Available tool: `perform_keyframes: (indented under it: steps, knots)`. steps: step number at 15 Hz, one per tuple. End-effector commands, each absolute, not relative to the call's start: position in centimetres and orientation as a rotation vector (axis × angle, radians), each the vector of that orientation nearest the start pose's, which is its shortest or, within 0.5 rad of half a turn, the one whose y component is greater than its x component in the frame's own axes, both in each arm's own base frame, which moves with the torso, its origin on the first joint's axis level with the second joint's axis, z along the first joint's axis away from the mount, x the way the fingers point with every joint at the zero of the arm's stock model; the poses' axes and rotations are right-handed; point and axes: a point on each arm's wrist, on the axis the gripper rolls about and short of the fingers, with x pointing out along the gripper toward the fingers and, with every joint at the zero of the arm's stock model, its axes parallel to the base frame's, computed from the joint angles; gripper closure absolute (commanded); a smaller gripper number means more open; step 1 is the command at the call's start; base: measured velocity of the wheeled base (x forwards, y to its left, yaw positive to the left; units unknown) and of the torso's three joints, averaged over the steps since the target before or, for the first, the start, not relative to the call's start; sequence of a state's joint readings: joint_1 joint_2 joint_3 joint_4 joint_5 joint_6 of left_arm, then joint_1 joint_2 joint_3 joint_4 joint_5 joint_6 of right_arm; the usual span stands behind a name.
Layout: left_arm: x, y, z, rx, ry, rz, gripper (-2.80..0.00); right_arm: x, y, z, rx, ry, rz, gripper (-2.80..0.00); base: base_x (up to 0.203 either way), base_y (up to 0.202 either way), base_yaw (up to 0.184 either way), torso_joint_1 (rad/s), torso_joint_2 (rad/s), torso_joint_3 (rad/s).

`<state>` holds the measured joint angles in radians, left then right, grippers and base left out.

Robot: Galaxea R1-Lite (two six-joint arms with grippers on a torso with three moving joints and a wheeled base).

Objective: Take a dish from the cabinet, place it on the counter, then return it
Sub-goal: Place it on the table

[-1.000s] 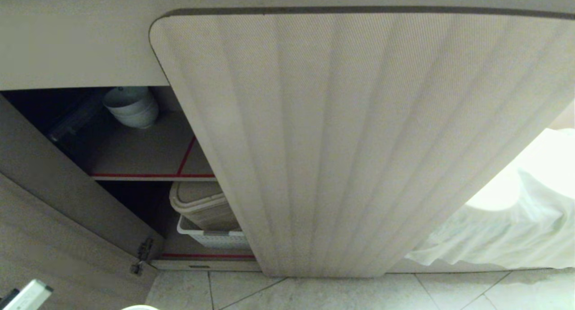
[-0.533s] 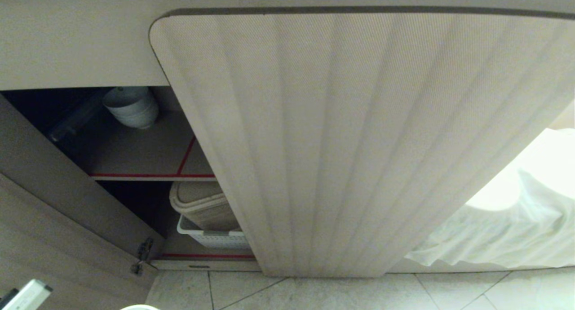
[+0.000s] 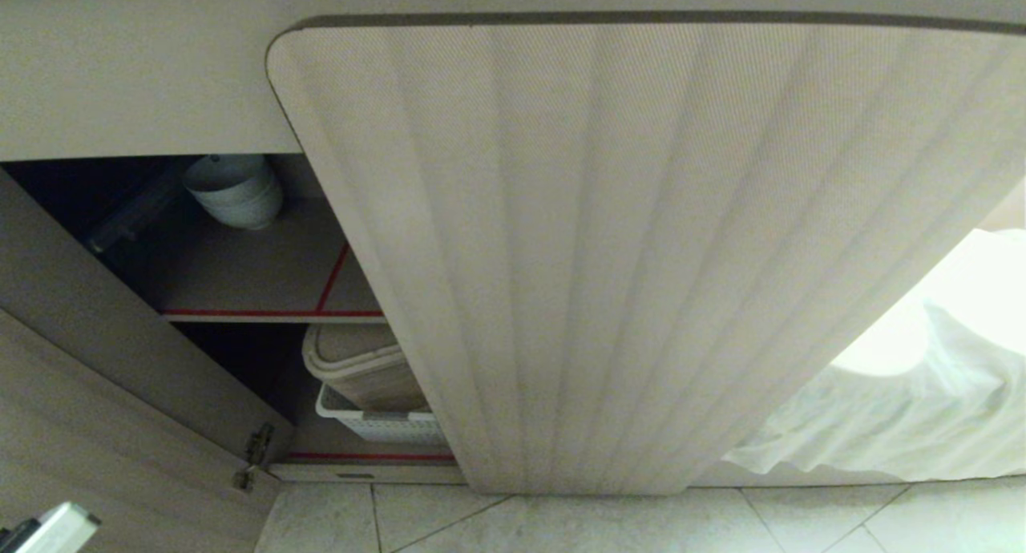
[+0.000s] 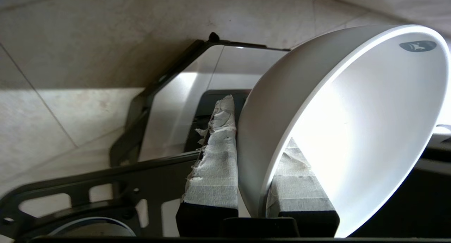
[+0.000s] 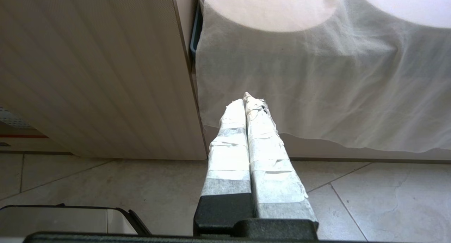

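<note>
Dish rim pinched in left gripper jaws; cabinet open.

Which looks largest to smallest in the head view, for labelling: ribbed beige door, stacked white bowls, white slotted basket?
1. Ribbed beige door, though nearest.
2. White slotted basket, partly hidden.
3. Stacked white bowls, farther back, so unsure.

1 bowl held; 1 bowl stack on upper shelf; 2 doors seen: 1 ribbed, 1 open; 1 basket; 1 white cloth.
</note>
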<state>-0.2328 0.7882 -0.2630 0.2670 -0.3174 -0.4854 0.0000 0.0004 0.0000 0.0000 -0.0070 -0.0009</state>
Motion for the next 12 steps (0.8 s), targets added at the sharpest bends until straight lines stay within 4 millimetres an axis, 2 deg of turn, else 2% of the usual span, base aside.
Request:
perform_keyframes:
  steps: [1, 5, 12]
  knots:
    - [4.57, -1.82, 11.62, -0.451, 0.929, -0.325, 0.00, -2.28, -0.02, 7.55, -0.002, 0.000, -0.007, 0.00, 0.000, 0.000, 0.000, 0.000, 0.00, 0.000]
    - [4.57, -1.81, 11.64, -0.431, 0.925, -0.333, 0.00, -2.28, -0.02, 7.55, -0.002, 0.000, -0.006, 0.00, 0.000, 0.000, 0.000, 0.047, -0.21, -0.215]
    - [4.60, -1.82, 11.72, -0.431, 0.922, -0.333, 0.00, -2.28, -0.02, 7.55, -0.002, 0.000, -0.008, 0.00, 0.000, 0.000, 0.000, 0.176, -0.49, -0.292]
